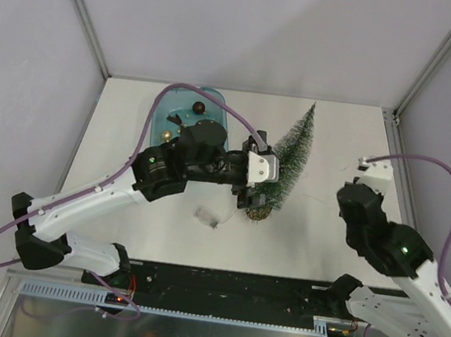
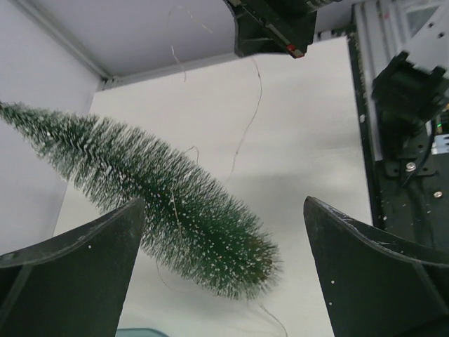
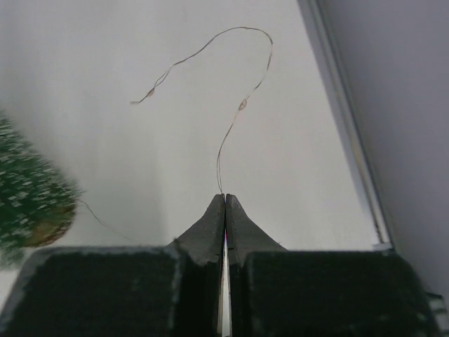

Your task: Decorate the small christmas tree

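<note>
A blue tray [image 1: 176, 104] sits at the far side of the counter [image 1: 338, 133], and an arm hides part of it. In the tray there is a dark little ball [image 1: 198, 108] near the far rim and a shiny gold ball [image 1: 167, 134] by the left side. The small tree [image 1: 289, 156] stands upright on the counter, just to the right of the tray. Its tip points up and its round brown foot is on the counter. The left hand [image 2: 221, 203] hangs beside the tree with its two fingers spread wide and nothing in them. The right hand [image 3: 224, 199] is off to the right of the tree, with its fingers pressed together on the end of a thin wire [image 3: 231, 126]. The wire curls up and away over the counter and has tiny beads on it. A small clear bit [image 1: 207, 216] lies on the counter near the tree's foot, too small to tell what it is. The counter is white, the walls [image 1: 253, 22] around it are pale grey, and metal posts [image 1: 80, 8] stand at the far corners.
</note>
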You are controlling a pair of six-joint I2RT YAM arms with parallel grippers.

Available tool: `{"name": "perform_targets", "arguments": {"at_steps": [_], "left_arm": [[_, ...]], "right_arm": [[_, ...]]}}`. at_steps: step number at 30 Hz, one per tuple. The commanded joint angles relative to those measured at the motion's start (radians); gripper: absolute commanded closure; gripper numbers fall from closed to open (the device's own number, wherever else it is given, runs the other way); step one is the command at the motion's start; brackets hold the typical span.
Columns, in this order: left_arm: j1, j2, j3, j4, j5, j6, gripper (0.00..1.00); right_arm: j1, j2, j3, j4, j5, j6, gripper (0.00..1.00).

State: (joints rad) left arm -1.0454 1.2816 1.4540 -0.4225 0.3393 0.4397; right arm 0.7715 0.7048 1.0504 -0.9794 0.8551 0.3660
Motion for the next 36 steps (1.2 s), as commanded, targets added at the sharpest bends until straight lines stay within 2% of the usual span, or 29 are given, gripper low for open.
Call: {"name": "perform_targets", "arguments": {"at_steps": [1, 6, 11, 15, 18, 21, 29, 33, 36], "left_arm": [[-0.005, 0.030, -0.027, 0.008, -0.068, 0.069, 0.00], [-0.058, 0.032, -0.022, 0.007, -0.062, 0.115, 0.00], [-0.168, 0.031, -0.038, 0.029, -0.048, 0.231, 0.00], [-0.213, 0.109, -0.047, 0.138, -0.085, 0.200, 0.00], [-0.231, 0.189, -0.040, 0.238, -0.116, 0.179, 0.00], [-0.249, 0.289, -0.021, 0.312, -0.162, 0.230, 0.00], [-0.250, 0.551, 0.099, 0.387, -0.346, 0.261, 0.00], [-0.249, 0.572, 0.075, 0.480, -0.405, 0.248, 0.05], [-0.253, 0.511, 0.000, 0.562, -0.403, 0.245, 0.10]], "right_arm": [[-0.063, 0.083, 0.017, -0.002, 0.134, -0.005, 1.00], [-0.207, 0.056, 0.030, 0.011, 0.108, -0.057, 1.00], [-0.237, -0.002, 0.075, -0.056, -0.013, -0.063, 1.00], [-0.239, -0.015, 0.130, -0.093, -0.125, -0.071, 1.00], [-0.240, -0.038, 0.172, -0.119, -0.158, -0.069, 1.00], [-0.240, -0.059, 0.212, -0.156, -0.165, -0.074, 1.00], [-0.255, -0.101, 0.291, -0.232, -0.170, -0.112, 1.00], [-0.268, -0.112, 0.305, -0.249, -0.169, -0.143, 1.00], [-0.271, -0.125, 0.311, -0.251, -0.165, -0.156, 1.00]]}}
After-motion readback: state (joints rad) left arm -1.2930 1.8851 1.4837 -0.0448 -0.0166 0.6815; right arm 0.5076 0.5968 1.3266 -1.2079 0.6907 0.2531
